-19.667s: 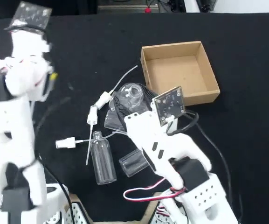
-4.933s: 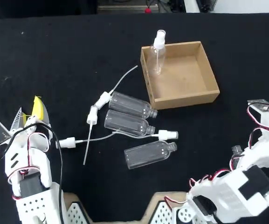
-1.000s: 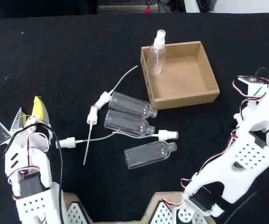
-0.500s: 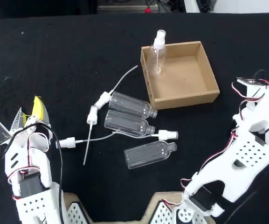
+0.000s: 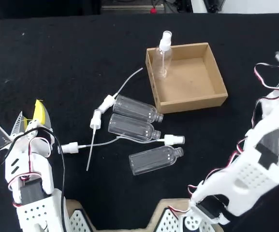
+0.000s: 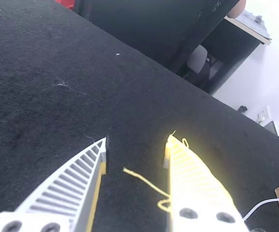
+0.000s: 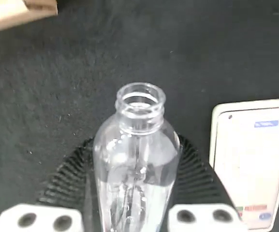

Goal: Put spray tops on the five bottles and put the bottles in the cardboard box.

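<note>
- Clamps an uncapped bottle [image 7: 140, 113] in the right pincer [image 7: 135, 154], fingers pressed on both sides of its body, open neck poking out past the tips.
- Hangs that pincer over the black table [image 5: 81, 48], with a white-edged phone [image 7: 248, 159] lying flat just beside one finger.
- Shows a corner of the box [image 5: 216, 82] well beyond the right pincer's tips in the right wrist view.
- Holds the left pincer [image 6: 137, 142] with fingers apart, cloth seen through the gap and a loose yellow thread [image 6: 144, 181] trailing off one finger.
- Leaves three lying bottles [image 5: 132, 127] on their sides, uncapped, well apart from the left pincer and off to its right.
- Scatters four loose tops [image 5: 95, 120] with thin tubes around them: three on the side nearer the left pincer, the fourth between the necks of the two nearest bottles.
- Stands one capped bottle [image 5: 162, 58] upright inside the box, against the wall facing the left pincer's side, farther from that pincer than the lying bottles.
</note>
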